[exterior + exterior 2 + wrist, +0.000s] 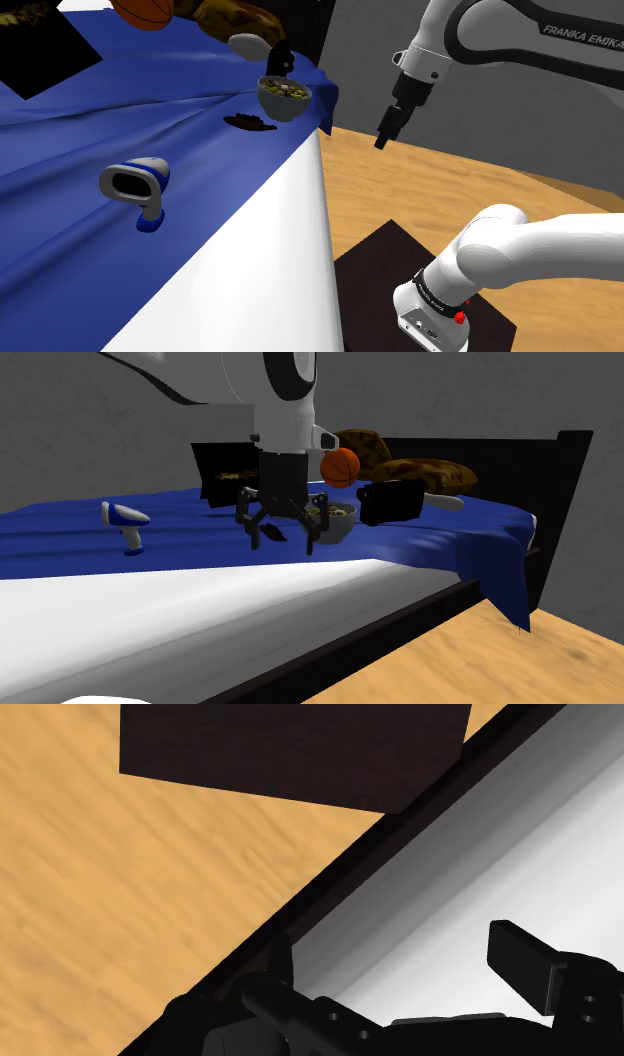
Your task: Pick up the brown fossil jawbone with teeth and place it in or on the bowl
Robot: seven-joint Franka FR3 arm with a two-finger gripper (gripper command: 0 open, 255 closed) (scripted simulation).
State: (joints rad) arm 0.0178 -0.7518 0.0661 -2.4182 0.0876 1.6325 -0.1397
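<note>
tool (385,137) spread wide, empty, at bed (280,260) side edge, wood floor (420,190) alongside | brown jawbone (250,123) on blue bedspread (150,110), just beside bowl (280,108), near bedspread's edge

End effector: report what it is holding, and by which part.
Nothing is held. The end effector has its fingers apart with nothing between them; the brown jawbone lies on the blue blanket beside the bowl.

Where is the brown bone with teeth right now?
In the shoulder view, the brown jawbone lies on the blue blanket, just left of the bowl, near the blanket's right edge.
</note>
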